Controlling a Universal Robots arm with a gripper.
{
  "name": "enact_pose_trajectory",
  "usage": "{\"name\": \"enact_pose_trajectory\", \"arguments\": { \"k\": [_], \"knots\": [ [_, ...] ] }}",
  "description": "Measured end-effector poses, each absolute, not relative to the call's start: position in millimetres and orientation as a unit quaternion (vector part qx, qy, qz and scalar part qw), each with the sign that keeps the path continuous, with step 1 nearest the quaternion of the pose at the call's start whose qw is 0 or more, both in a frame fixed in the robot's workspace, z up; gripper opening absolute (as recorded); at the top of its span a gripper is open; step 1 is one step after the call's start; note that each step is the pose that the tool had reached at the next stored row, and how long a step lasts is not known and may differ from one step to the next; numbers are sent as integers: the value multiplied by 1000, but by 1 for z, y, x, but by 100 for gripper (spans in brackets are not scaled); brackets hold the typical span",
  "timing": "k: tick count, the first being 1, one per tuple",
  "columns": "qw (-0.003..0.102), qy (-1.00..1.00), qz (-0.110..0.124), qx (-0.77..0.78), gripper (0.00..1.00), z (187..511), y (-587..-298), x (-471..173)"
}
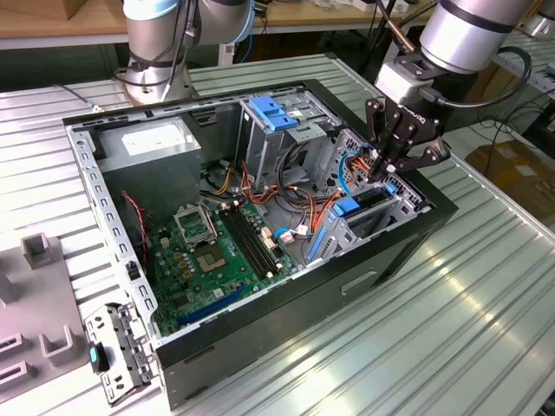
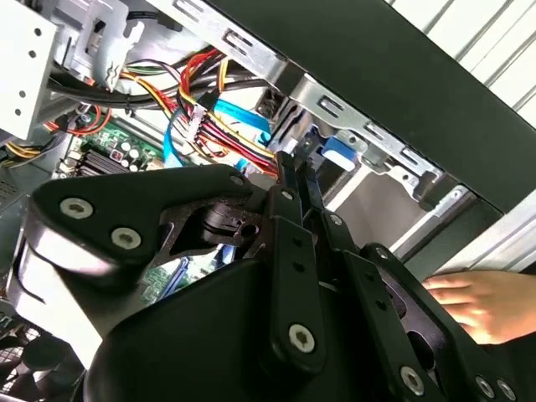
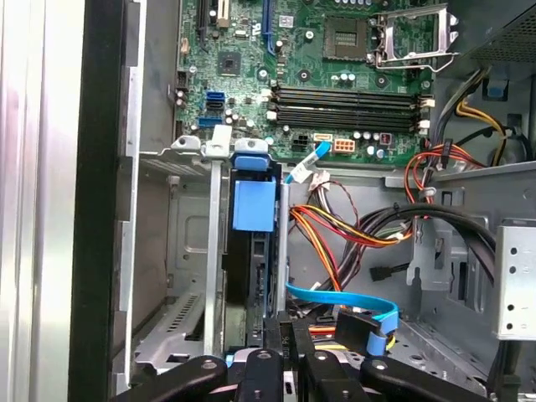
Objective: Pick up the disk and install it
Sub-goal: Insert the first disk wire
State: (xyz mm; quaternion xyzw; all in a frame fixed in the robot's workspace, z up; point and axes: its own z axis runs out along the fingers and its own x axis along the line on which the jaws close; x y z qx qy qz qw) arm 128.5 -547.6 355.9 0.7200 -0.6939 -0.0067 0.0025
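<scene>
No readable text on the power supply's white label [image 1: 149, 139] (print too small to tell)

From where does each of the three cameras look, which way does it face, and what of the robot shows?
Exterior view: off the arm, looking down into the open computer case; arm and tool show.
First wrist view: on the wrist, facing along the drive cage toward the motherboard; the tool shows, near the disk.
Second wrist view: on the wrist, facing cables past the tool's linkage; a person's hand shows.
Shared: all show the tool and case.
</scene>
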Motion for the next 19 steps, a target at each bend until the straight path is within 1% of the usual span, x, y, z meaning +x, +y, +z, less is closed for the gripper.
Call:
{"name": "enact_pose_trajectory", "arguments": {
  "k": [10, 19],
  "knots": [
    [3, -702, -6, 712, 16, 352, -556, 123],
    [4, -707, -6, 707, 16, 350, -557, 122]
  ]
}}
